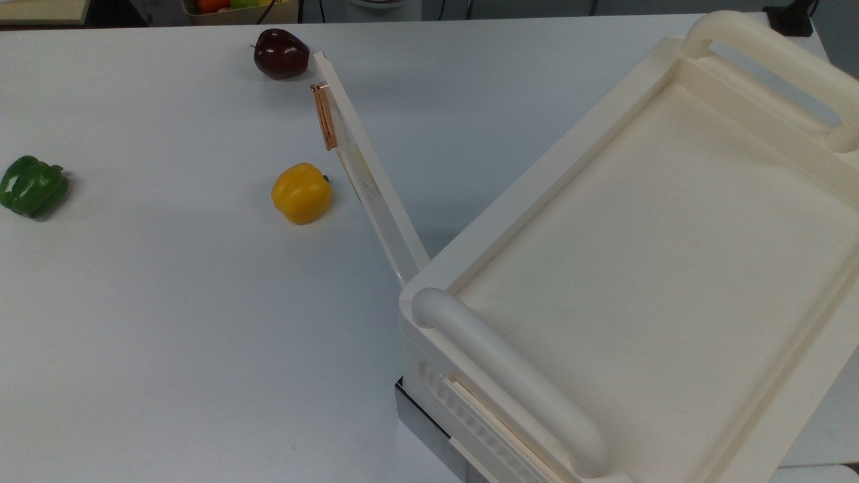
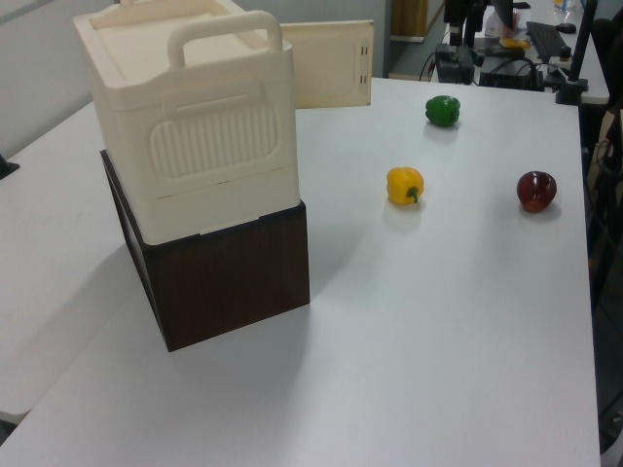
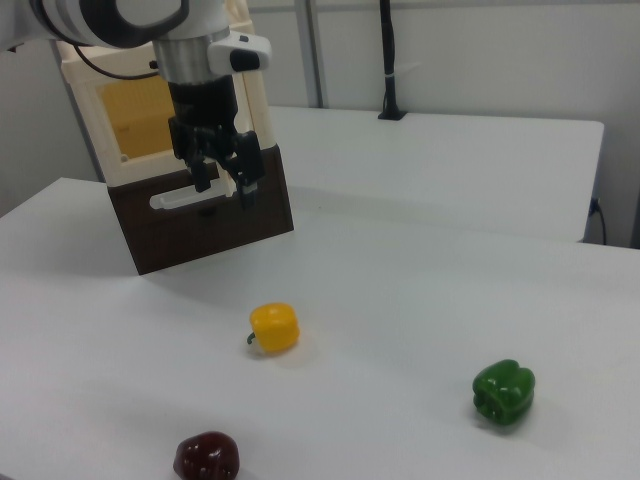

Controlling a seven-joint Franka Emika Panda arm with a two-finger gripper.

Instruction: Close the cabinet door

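Clearly ajar: the cabinet door (image 1: 366, 174) swings out from the cabinet (image 1: 658, 255) toward the yellow pepper (image 1: 301, 193) in the top view. Right view adds the gripper (image 3: 223, 188), fingers spread, holding nothing, before the dark base (image 3: 200, 225). Two peppers, yellow and green, and a dark red apple (image 1: 280, 54).

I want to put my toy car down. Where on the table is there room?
Lots of bare table lies below the green pepper and yellow pepper in the top view. It is crowded between the yellow pepper, the open cabinet door and the dark red apple.
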